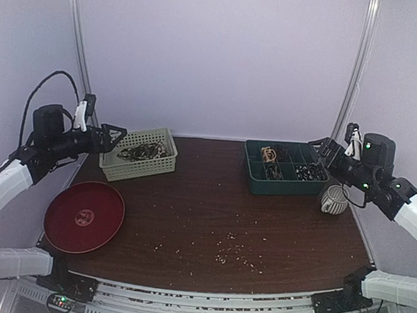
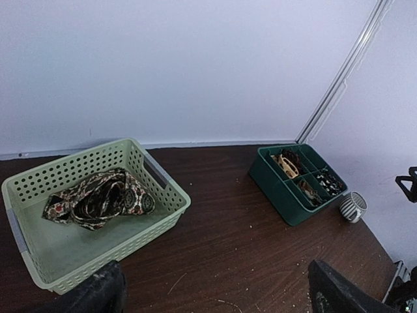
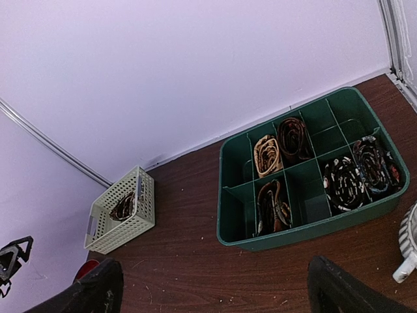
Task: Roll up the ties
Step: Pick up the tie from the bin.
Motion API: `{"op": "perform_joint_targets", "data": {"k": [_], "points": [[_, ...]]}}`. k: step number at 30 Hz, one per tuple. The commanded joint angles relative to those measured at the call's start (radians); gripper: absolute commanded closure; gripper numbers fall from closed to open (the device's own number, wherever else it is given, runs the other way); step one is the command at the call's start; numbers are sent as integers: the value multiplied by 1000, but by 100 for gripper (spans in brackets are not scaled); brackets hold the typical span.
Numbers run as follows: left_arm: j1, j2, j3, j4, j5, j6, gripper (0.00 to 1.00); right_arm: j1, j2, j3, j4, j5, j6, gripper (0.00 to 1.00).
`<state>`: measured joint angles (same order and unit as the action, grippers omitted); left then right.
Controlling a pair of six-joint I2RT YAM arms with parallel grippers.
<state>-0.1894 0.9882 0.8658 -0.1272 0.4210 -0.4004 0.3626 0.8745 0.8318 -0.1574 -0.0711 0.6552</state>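
A patterned brown, tan and black tie (image 1: pixel 143 151) lies crumpled in the pale green perforated basket (image 1: pixel 137 167) at the back left; it also shows in the left wrist view (image 2: pixel 98 199) and the right wrist view (image 3: pixel 123 206). Several rolled ties (image 3: pixel 272 206) sit in compartments of the dark green divided tray (image 3: pixel 306 229), which stands at the back right (image 1: pixel 262 185). My left gripper (image 1: pixel 115 136) hangs open and empty in the air beside the basket. My right gripper (image 1: pixel 322 151) is open and empty above the tray's right end.
A dark red round plate (image 1: pixel 84 216) lies at the front left. A striped mug (image 1: pixel 334 199) stands right of the tray, also in the left wrist view (image 2: pixel 354 207). Pale crumbs (image 1: pixel 229 248) are scattered over the dark wooden table.
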Motion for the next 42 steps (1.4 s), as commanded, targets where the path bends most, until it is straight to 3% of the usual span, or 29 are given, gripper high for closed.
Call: {"op": "perform_joint_targets", "data": {"k": [1, 4, 7, 13, 16, 21, 25, 32, 38, 40, 41, 42], "points": [[6, 68, 21, 14, -35, -22, 2, 4, -18, -25, 48, -30, 15, 0], [7, 140, 59, -12, -35, -16, 2, 4, -32, -43, 66, -38, 18, 0], [6, 217, 116, -39, -129, 5, 8, 10, -34, -66, 99, -53, 35, 0], [7, 482, 370, -149, -431, 15, 31, 80, 38, -67, 140, -70, 37, 1], [7, 645, 541, -204, -493, 29, 47, 120, 83, -48, 139, -65, 28, 3], [8, 888, 740, -194, -522, 57, 57, 174, 135, -8, 129, -70, 10, 3], [7, 1049, 857, -248, -518, 72, 58, 197, 148, 6, 119, -56, 6, 3], [8, 1146, 807, -218, -477, 110, 46, 210, 140, -7, 127, -24, 9, 3], [8, 1247, 824, -217, -492, 135, 43, 217, 170, 4, 135, -34, 17, 3], [7, 1264, 840, -217, -512, 149, 45, 222, 168, 3, 140, -26, 23, 4], [7, 1269, 848, -219, -528, 157, 53, 224, 167, 4, 140, -20, 27, 4], [7, 1272, 858, -225, -538, 163, 67, 225, 168, 5, 139, -16, 30, 5]]}}
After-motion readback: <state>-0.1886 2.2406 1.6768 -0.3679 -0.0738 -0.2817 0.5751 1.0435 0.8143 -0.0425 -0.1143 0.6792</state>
